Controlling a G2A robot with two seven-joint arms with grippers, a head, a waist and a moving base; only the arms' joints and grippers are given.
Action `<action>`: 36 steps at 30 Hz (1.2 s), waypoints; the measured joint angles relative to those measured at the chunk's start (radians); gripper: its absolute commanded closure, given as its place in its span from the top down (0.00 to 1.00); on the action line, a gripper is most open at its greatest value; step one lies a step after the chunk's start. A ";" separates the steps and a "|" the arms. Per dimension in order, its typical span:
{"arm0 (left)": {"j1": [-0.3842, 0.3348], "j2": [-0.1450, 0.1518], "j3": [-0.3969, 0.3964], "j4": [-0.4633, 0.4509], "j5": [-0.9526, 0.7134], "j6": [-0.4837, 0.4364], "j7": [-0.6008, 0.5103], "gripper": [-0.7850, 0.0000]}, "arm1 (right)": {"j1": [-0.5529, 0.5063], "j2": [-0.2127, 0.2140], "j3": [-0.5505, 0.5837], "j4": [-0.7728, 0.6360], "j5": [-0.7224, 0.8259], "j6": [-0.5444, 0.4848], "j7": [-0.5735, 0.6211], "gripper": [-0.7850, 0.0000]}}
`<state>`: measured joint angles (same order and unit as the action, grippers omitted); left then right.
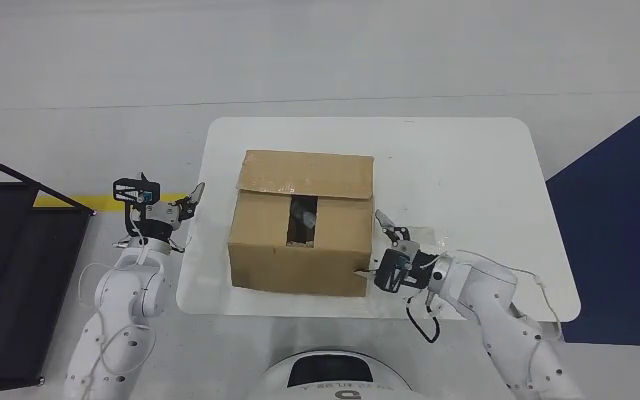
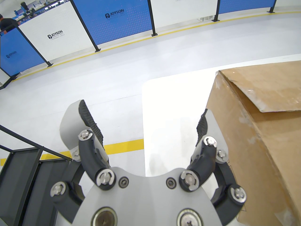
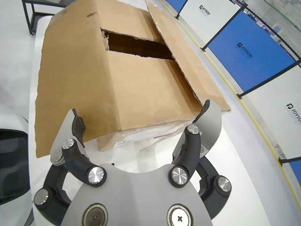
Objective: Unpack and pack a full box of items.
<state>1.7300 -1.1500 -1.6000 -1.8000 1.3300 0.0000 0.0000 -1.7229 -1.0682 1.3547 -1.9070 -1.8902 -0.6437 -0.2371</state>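
Box (image 1: 300, 255) on table (image 1: 450, 160), flaps (image 1: 305, 175) nearly closed (dark gap (image 1: 302, 222), contents indiscernible).

Logo lettering on partition panels (image 2: 112, 24)

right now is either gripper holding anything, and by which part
Nothing is held. The left gripper and the right gripper are both open and empty, one at each side of the cardboard box.

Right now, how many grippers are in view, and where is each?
2. The left gripper, open, sits at the table's left edge beside the box. The right gripper, open, faces the box's right side, over the table.
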 measured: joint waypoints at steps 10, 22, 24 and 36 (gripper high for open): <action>0.000 0.000 0.000 0.000 0.000 0.000 0.000 1.00 | -0.023 0.003 0.002 -0.014 -0.016 0.059 -0.023 1.00; 0.000 0.000 0.000 0.000 0.000 0.000 0.000 1.00 | -0.020 0.005 0.016 -0.021 0.024 0.028 -0.068 1.00; 0.000 0.000 0.000 0.000 0.000 0.000 0.000 1.00 | -0.022 0.013 0.062 -0.026 0.097 -0.024 -0.162 1.00; 0.000 0.000 0.000 0.000 0.000 0.000 0.000 1.00 | 0.224 0.007 0.054 0.153 0.378 -0.139 0.059 1.00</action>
<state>1.7300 -1.1500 -1.6000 -1.8000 1.3300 0.0000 0.0000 -1.4990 -1.0610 1.4087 -1.7537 -1.5122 -0.7822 -0.1784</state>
